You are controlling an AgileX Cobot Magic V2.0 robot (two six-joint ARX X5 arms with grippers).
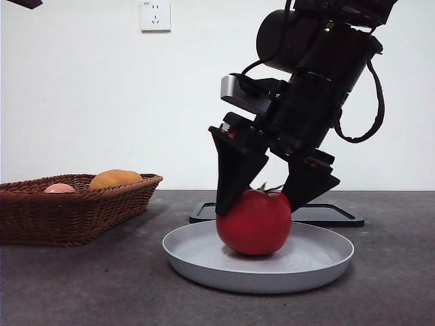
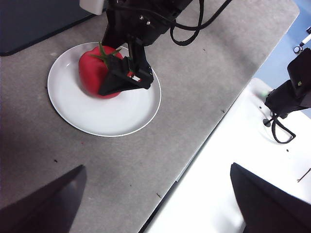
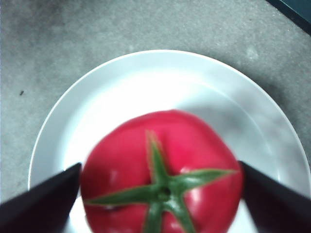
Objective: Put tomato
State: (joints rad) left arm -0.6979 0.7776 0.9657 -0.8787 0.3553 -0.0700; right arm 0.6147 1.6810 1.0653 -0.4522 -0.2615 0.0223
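Observation:
The glossy red tomato (image 1: 255,223) with a green stem sits on a white round plate (image 1: 319,261) in the middle of the table. My right gripper (image 1: 257,204) comes down from the upper right, with one jaw against each side of the tomato's upper half. In the right wrist view the tomato (image 3: 160,160) fills the gap between the two jaws over the plate (image 3: 146,77). The left wrist view shows the tomato (image 2: 92,73), the plate (image 2: 107,114) and the right gripper (image 2: 109,63) from farther off. My left gripper (image 2: 155,204) is open, empty and well away from the plate.
A brown wicker basket (image 1: 68,210) at the left holds an orange fruit (image 1: 114,178) and a pale pink fruit (image 1: 60,188). A flat dark tray (image 1: 333,214) lies just behind the plate. The table's edge (image 2: 194,155) runs beside the plate.

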